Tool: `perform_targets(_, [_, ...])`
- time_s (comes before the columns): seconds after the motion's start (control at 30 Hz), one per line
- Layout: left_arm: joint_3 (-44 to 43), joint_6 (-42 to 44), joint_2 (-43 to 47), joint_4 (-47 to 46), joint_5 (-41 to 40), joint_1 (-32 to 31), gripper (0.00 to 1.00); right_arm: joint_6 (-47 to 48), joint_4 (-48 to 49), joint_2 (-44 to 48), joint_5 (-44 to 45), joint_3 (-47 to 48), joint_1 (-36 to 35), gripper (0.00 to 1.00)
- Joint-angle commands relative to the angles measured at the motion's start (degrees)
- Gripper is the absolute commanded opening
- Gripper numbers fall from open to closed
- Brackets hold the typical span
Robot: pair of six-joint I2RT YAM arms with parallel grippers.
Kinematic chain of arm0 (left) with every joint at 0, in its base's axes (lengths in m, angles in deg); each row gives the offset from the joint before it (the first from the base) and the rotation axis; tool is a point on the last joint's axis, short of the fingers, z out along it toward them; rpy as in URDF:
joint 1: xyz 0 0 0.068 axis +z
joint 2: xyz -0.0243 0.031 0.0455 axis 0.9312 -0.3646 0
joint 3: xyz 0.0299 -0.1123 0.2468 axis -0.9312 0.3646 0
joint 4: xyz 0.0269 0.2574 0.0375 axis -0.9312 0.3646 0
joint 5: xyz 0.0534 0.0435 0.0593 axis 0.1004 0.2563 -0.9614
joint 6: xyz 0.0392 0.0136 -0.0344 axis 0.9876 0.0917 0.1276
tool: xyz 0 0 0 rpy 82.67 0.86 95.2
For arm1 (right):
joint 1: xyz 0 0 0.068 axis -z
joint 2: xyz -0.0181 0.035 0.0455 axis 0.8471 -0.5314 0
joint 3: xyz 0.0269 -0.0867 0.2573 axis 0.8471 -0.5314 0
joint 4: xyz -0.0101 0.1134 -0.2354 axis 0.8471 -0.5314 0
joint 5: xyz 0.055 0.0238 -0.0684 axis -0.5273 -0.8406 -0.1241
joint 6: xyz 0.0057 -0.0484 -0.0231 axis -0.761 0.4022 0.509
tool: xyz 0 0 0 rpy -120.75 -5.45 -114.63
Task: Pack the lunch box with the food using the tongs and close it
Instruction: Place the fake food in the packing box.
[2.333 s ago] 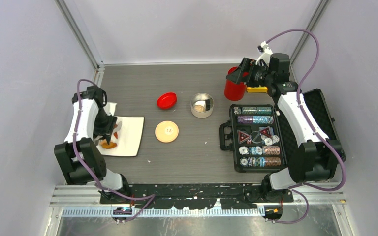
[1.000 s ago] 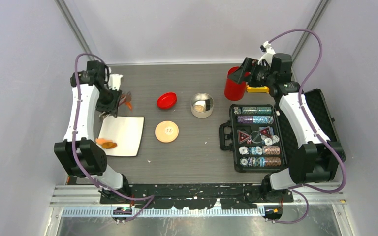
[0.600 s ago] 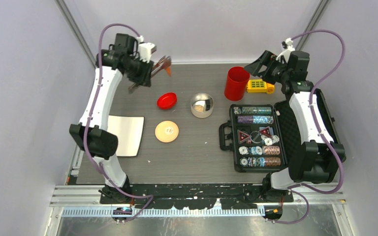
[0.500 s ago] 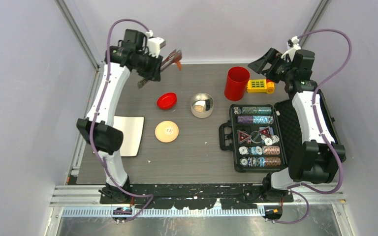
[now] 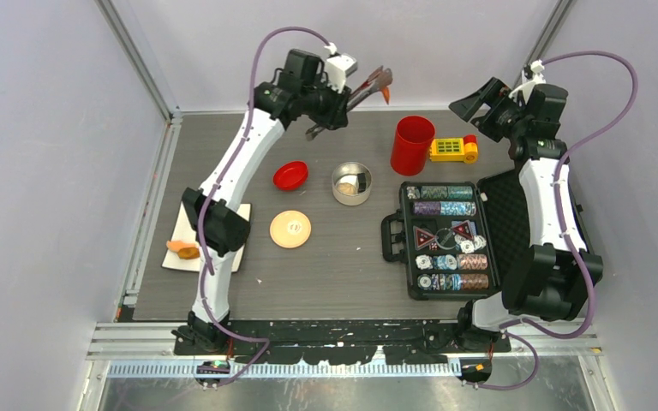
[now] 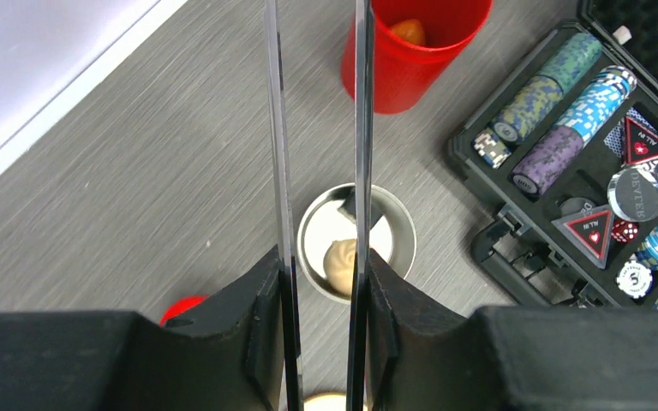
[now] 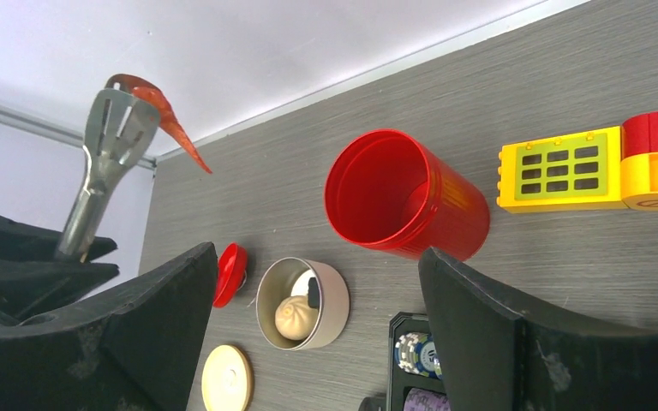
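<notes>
Currently we are holding an orange piece (image 7: 167, 116) in the narrowly pinched tongs (image 5: 367, 86) at upper middle, with more food (image 5: 182, 250) waiting at left and the lid (image 5: 290, 229) lying beside the lunch box (image 5: 336, 188).

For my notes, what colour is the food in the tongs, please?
Food is orange-red; clearest in right wrist view.

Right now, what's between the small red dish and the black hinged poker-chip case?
The small round steel lunch box, open, sits between the red dish and the case; the top external view shows it.
</notes>
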Motion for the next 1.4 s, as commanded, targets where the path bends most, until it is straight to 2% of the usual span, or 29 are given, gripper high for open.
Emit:
perform_targets(0.0, [-3.38,2.57,-1.47,-9.18,-1.93,-3.13,0.24,-1.23,2.56,-0.32,0.59,3.11,1.26,0.91])
perform_targets(0.1, [-3.17,5.67,-2.84,-10.39,-3.87,-4.64,0.24,-1.07,2.55,-0.23,0.58,3.09,1.75,0.91])
perform_targets(0.67, [-2.61,11.15,-10.18,-13.31,-4.89,-9.76,0.24,-2.17,3.25,0.01,-0.36,0.96,2.72,0.91])
perform_targets(1.03, [0.5,12.66,-10.36,-13.22,-5.6,-10.9,0.32,-2.2,3.21,0.82,-0.65,-0.08,2.87,0.91])
perform_targets(1.37, [2.39,11.12,-8.57,-13.31,-5.83,-10.92,0.49,-3.15,3.76,0.98,-0.89,-0.53,2.8,0.92])
